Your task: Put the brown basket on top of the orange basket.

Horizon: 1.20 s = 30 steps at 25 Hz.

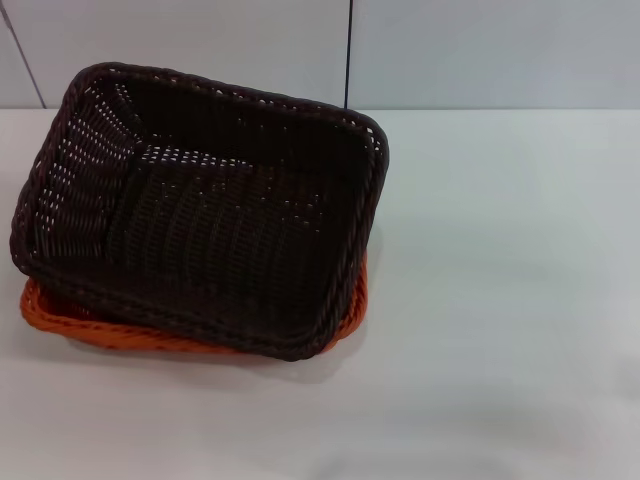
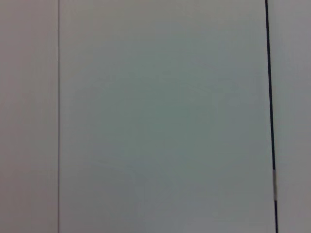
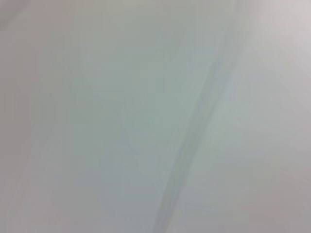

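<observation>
The brown basket (image 1: 210,205), a dark woven tray with a braided rim, sits on top of the orange basket (image 1: 60,318) on the left half of the white table (image 1: 500,300) in the head view. It lies slightly askew, so only the orange basket's near rim and its right edge show under it. Neither gripper nor arm shows in the head view. The two wrist views show only plain pale surfaces with no basket and no fingers.
A pale wall (image 1: 450,50) with a dark vertical seam (image 1: 349,50) stands behind the table's far edge. The left wrist view shows a dark vertical line (image 2: 269,97) on a pale panel.
</observation>
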Each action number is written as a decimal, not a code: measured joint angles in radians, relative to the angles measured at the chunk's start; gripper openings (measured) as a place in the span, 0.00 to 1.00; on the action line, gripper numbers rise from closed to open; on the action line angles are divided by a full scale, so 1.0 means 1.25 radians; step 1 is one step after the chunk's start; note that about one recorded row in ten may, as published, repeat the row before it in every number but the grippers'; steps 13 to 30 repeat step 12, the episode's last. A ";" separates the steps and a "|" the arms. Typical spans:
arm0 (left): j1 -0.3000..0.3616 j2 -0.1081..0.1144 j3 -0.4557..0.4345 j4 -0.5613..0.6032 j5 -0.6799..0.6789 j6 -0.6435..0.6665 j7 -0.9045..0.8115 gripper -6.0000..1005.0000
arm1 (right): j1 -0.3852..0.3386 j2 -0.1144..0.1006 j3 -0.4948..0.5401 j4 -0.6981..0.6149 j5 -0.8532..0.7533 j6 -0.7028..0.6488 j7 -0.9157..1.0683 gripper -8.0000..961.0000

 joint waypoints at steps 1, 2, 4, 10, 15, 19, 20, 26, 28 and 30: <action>-0.001 0.000 -0.002 0.002 0.000 0.003 0.000 0.75 | 0.001 0.000 0.000 0.032 0.031 0.049 0.081 0.64; -0.004 -0.001 -0.006 0.006 -0.001 0.010 -0.004 0.75 | 0.004 0.000 0.001 0.069 0.060 0.096 0.166 0.64; -0.008 -0.002 -0.010 0.019 0.000 0.025 -0.021 0.75 | 0.021 0.000 0.005 0.156 0.095 0.172 0.306 0.64; -0.040 -0.003 0.001 0.103 0.003 0.125 -0.092 0.75 | 0.078 0.002 -0.029 0.327 0.212 0.299 0.476 0.64; -0.049 -0.003 0.001 0.122 0.004 0.134 -0.110 0.75 | 0.087 0.003 -0.049 0.342 0.237 0.303 0.476 0.64; -0.049 -0.003 0.001 0.122 0.004 0.134 -0.110 0.75 | 0.087 0.003 -0.049 0.342 0.237 0.303 0.476 0.64; -0.049 -0.003 0.001 0.122 0.004 0.134 -0.110 0.75 | 0.087 0.003 -0.049 0.342 0.237 0.303 0.476 0.64; -0.049 -0.003 0.001 0.122 0.004 0.134 -0.110 0.75 | 0.087 0.003 -0.049 0.342 0.237 0.303 0.476 0.64; -0.049 -0.003 0.001 0.122 0.004 0.134 -0.110 0.75 | 0.087 0.003 -0.049 0.342 0.237 0.303 0.476 0.64; -0.049 -0.003 0.001 0.122 0.004 0.134 -0.110 0.75 | 0.087 0.003 -0.049 0.342 0.237 0.303 0.476 0.64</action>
